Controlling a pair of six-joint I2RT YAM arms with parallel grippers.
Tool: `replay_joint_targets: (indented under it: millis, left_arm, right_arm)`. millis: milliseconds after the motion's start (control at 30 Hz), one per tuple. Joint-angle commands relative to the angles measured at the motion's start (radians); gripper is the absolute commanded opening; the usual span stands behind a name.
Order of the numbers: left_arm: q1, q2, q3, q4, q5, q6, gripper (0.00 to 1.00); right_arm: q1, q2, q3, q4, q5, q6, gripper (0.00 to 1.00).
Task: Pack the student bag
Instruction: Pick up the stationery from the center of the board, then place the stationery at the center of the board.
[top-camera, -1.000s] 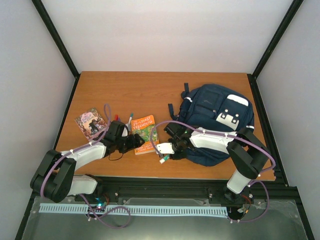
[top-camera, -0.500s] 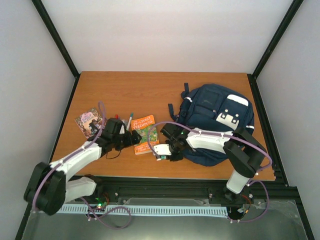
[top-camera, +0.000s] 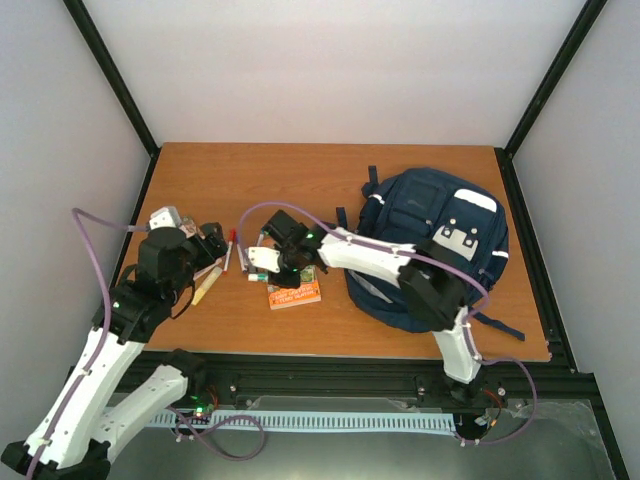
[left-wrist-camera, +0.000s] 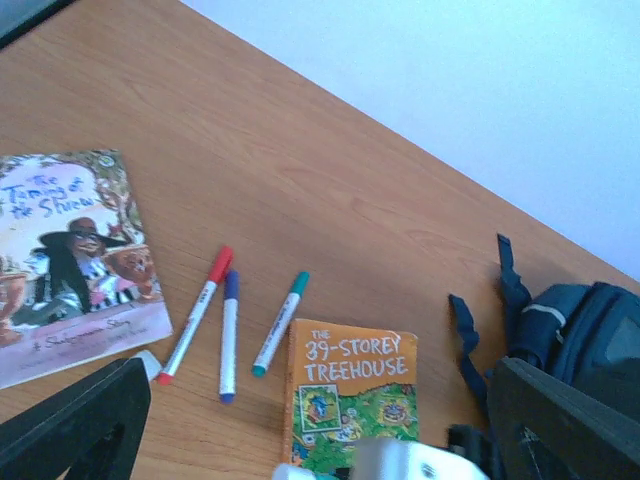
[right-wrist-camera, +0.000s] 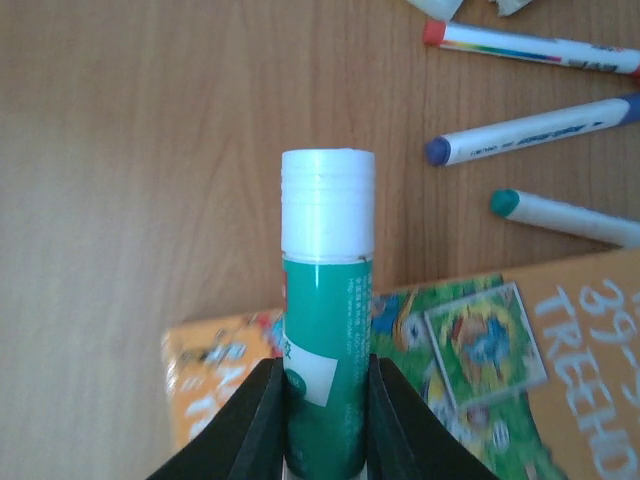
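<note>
Two arms are working here, and only one is carrying anything. Our right gripper (right-wrist-camera: 325, 390) is clamping a green glue stick (right-wrist-camera: 325, 330) between its fingers, with the white cap pointing forward past the fingertips. Under those fingers an orange book (right-wrist-camera: 470, 370) is lying flat on the table (right-wrist-camera: 130, 150). We cannot tell whether the stick is hanging clear of its cover. Ahead of the fingers and to their right, a red marker (right-wrist-camera: 530, 48), a blue marker (right-wrist-camera: 530, 130) and a teal marker (right-wrist-camera: 560, 215) are lying side by side.

Our left gripper (left-wrist-camera: 320, 400) is hanging above the table with its fingers spread wide and nothing between them. A picture book (left-wrist-camera: 70, 260) is lying just ahead of its left finger, and the markers are lying ahead of the gap.

The backpack (top-camera: 430, 250) is sitting well behind the right fingers, back along that arm, and off beyond the left gripper's right finger.

We are judging this as the pick-up of one item, with the stick gripped and already carried left over the book. The books and markers are waiting outside the backpack, so the packing looks barely begun. The next move is calling for taking the stick further left, away from the backpack, toward the markers and our left gripper. From above we cannot tell whether any zip is open, so the free left fingers may be needed to hold the mouth apart.
</note>
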Motion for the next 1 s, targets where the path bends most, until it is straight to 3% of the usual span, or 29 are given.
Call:
replay_joint_targets:
  millis: [0, 367, 633, 967]
  left_arm:
    - [0.002, -0.017, 0.037, -0.132, -0.099, 0.012, 0.95]
    - [0.002, -0.074, -0.016, -0.121, -0.039, -0.008, 0.95]
    - [0.002, -0.090, -0.061, -0.105, -0.015, -0.021, 0.95]
    - [0.002, -0.103, -0.061, -0.108, -0.013, -0.032, 0.94]
  right_arm:
    - [0.030, 0.156, 0.177, -0.062, 0.056, 0.119, 0.20]
    - [0.033, 0.540, 0.753, -0.208, 0.139, 0.279, 0.20]
    - [0.033, 0.622, 0.863, -0.197, 0.185, 0.326, 0.22]
    - [0.036, 0.636, 0.891, -0.154, 0.096, 0.505, 0.22]
